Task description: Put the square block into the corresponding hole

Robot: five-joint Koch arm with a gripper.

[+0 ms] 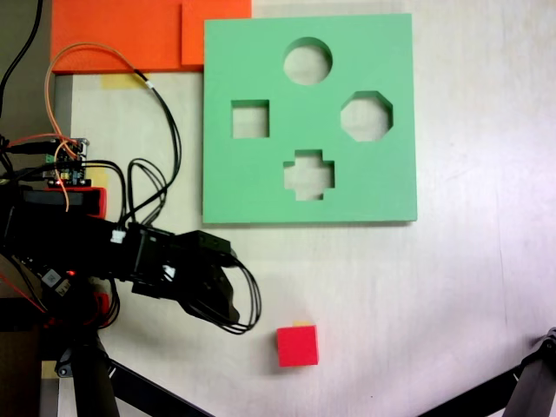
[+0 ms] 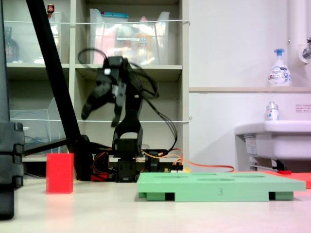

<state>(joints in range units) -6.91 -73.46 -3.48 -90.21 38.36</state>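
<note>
The square block (image 1: 297, 345) is a small red cube that rests alone on the pale table, below the green foam board (image 1: 261, 200). In the second exterior view the block (image 2: 60, 173) stands at the left. The corresponding hole (image 1: 250, 119) is the empty square cutout on the board's left side in the first exterior view. From the side, the board's cutouts show only as thin, darker shapes. My black gripper (image 1: 224, 300) hovers to the left of the block and slightly above it in the first exterior view. In the second exterior view the gripper (image 2: 102, 115) is raised high, open and holding nothing.
The board also has a round cutout (image 1: 307, 61), an octagonal cutout (image 1: 366, 115) and a cross cutout (image 1: 308, 175). Orange foam sheets (image 1: 113, 35) lie at the top left. Cables (image 1: 165, 122) loop beside the arm's base. Black tripod legs (image 1: 139, 387) cross the bottom corners.
</note>
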